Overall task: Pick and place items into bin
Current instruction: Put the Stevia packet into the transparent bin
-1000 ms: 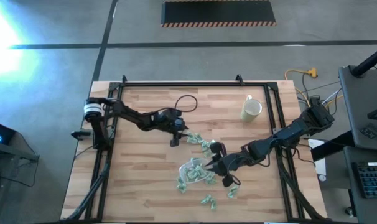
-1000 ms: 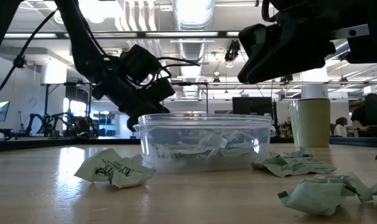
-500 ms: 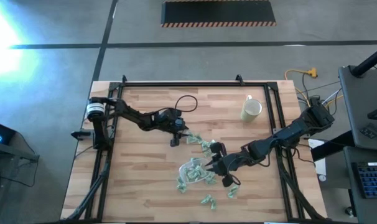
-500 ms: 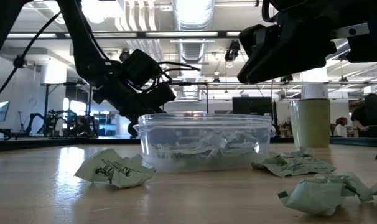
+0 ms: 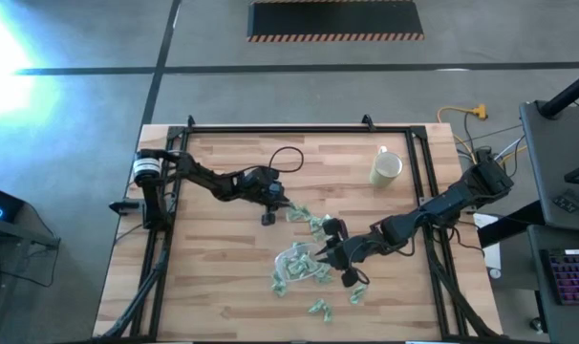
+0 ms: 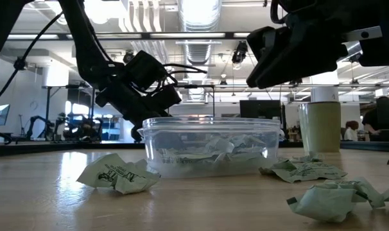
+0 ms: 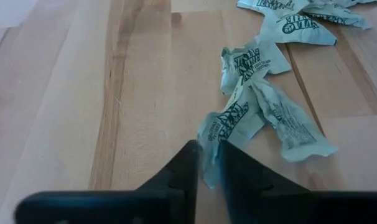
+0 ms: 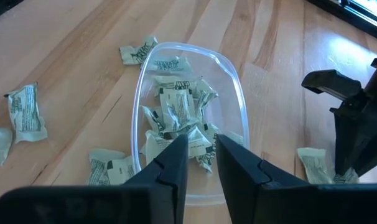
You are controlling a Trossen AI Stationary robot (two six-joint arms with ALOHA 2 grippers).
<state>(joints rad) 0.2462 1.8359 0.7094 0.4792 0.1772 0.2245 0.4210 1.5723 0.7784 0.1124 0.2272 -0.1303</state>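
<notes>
Left claw (image 7: 204, 163) pinches one wrapped piece (image 7: 224, 127) (on the table) — right claw (image 8: 201, 149), nearly closed and empty, hovers over the bin (image 8: 232, 81).

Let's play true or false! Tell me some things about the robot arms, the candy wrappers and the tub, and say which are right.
1. The left gripper pinches a green wrapped piece. True.
2. The tub is empty. False: it has several wrapped pieces inside.
3. The right gripper is above the tub. True.
4. The mug lies inside the tub. False: it stands apart, near the table's far right corner.
5. Every wrapped piece is already in the tub. False: several lie on the table.
</notes>
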